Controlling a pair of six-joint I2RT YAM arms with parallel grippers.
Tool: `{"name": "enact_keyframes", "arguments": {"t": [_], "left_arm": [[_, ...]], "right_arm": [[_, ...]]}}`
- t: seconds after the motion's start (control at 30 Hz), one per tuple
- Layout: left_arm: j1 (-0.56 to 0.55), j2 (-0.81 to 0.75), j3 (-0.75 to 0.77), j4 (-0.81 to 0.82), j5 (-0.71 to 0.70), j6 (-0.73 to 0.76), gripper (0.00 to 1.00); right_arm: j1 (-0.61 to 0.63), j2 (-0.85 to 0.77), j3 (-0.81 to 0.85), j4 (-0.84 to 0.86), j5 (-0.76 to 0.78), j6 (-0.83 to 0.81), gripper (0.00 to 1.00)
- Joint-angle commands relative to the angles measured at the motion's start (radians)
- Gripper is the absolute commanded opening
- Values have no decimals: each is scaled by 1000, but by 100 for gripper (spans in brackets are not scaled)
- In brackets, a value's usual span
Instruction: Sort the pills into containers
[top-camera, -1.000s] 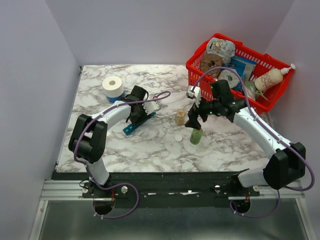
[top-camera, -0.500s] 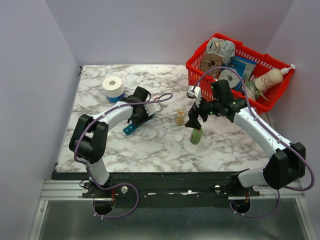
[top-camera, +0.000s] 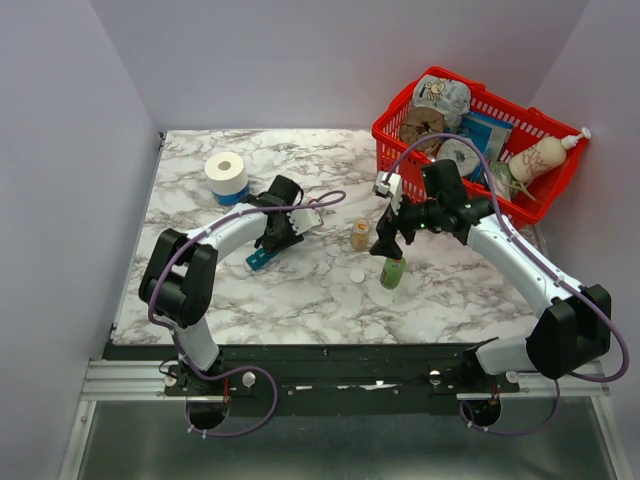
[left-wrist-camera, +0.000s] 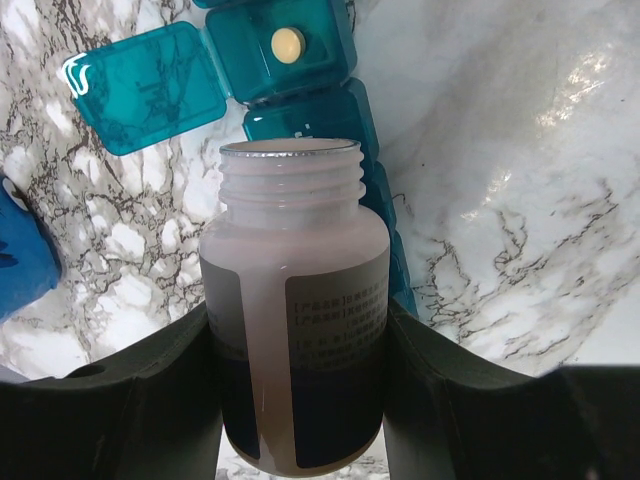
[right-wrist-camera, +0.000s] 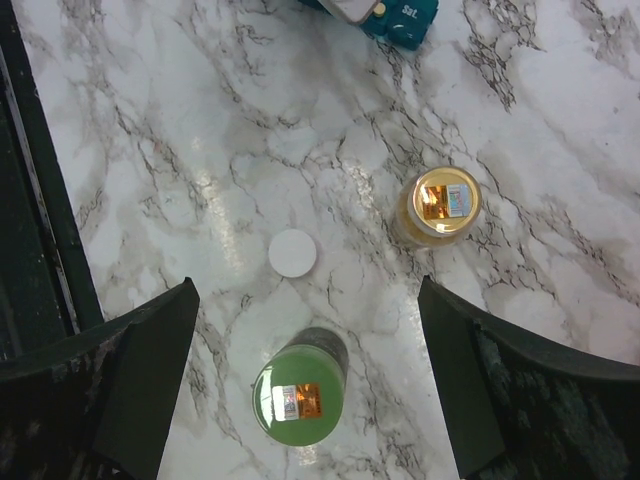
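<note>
The left jaws are closed on an uncapped bottle (left-wrist-camera: 295, 260), one finger pressed to each side of its labelled body. The organiser (left-wrist-camera: 322, 72) lies on the surface (top-camera: 300, 305) just beyond these jaws. It runs away from them under the bottle, whose mouth covers the cell next to the open one. We cannot tell whether the bottle touches the strip. In that open cell sits one pale pill (left-wrist-camera: 288, 41), and its lid (left-wrist-camera: 140, 90) is folded flat to the left.

The right jaws stand wide open above the surface and grip nothing. A green bottle (right-wrist-camera: 298, 400) stands between them, an amber bottle (right-wrist-camera: 440, 205) stands nearer the right finger, and a white cap (right-wrist-camera: 292, 253) lies flat just beside the green one.

The organiser sits left of centre, with a paper roll (top-camera: 226, 175) behind it and a red basket (top-camera: 470, 140) in the far right corner. We see bare marble between the strip and the two bottles, and more toward the near edge.
</note>
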Motion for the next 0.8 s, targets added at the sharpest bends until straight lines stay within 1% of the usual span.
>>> {"name": "enact_keyframes", "arguments": {"t": [0.0,0.13,0.43,0.77], "left_arm": [[-18,3,32,-36,-58,-12,0],[-26,11,40,-44,-76,-20,0],[-26,31,67,-30,-64,-43,0],[-26,57,90,-64,-81,-45,0]], "right_arm": [[-7,4,-13,15,-43,7,100],[-7,6,-14,13,-48,7,100],[-9,7,-13,12,-57,8,100],[-9,15,-13,10,-60,8,100]]}}
